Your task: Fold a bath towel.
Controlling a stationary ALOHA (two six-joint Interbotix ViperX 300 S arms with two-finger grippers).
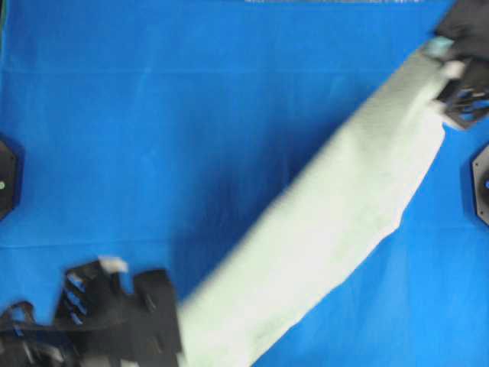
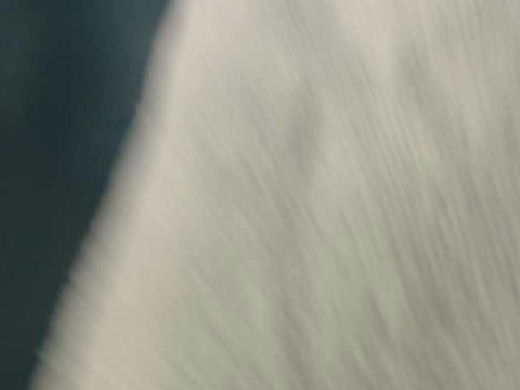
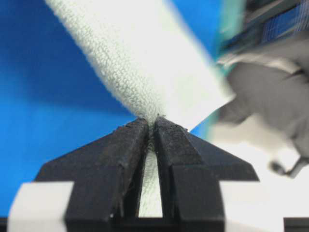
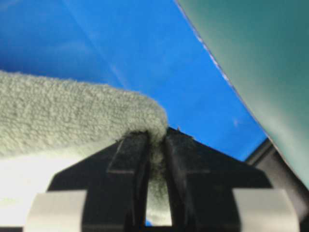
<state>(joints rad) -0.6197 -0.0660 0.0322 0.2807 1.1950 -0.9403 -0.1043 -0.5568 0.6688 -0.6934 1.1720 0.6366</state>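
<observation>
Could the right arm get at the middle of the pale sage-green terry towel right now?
Probably not. The right gripper is shut on one end of the pale sage-green terry towel, which stretches across to the left gripper, also clamped; it would have to let go first.

Whole bench is covered with a smooth bright blue cloth (image 1: 191, 115), with faint straight crease lines running across it and a few lengthwise. Lighting is even and pretty strong, no hard shadows on the blue. Past the far edge of that cloth, the right wrist view shows a flat dark teal-green surface (image 4: 260, 58) meeting it along a slightly ragged line. The table-level view has a dark greenish area (image 2: 57, 122) on its left, too blurred to identify.
</observation>
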